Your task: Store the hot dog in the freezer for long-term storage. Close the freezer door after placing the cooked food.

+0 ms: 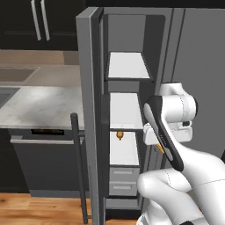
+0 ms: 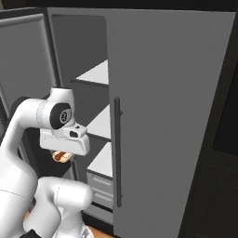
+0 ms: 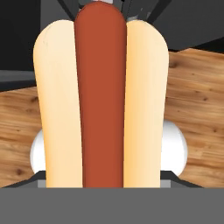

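Hand view: hot dog [image 3: 100,100] fills the frame, long axis running bottom to top, sausage tip at the upper edge.
Jaws look clamped on its lower end, though the fingertips are hidden. Right base view shows the hot dog [image 2: 62,156] under the gripper [image 2: 65,151], outside the freezer [image 2: 100,121]; it could clip a shelf edge or slip on the way in.

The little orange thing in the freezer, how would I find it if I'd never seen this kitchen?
Find the tall grey fridge with its left door swung open, showing white shelves. Count down to the third shelf. The little orange thing sits toward that shelf's back, near the middle of its width, far smaller than the hot dog held by the robot's hand.
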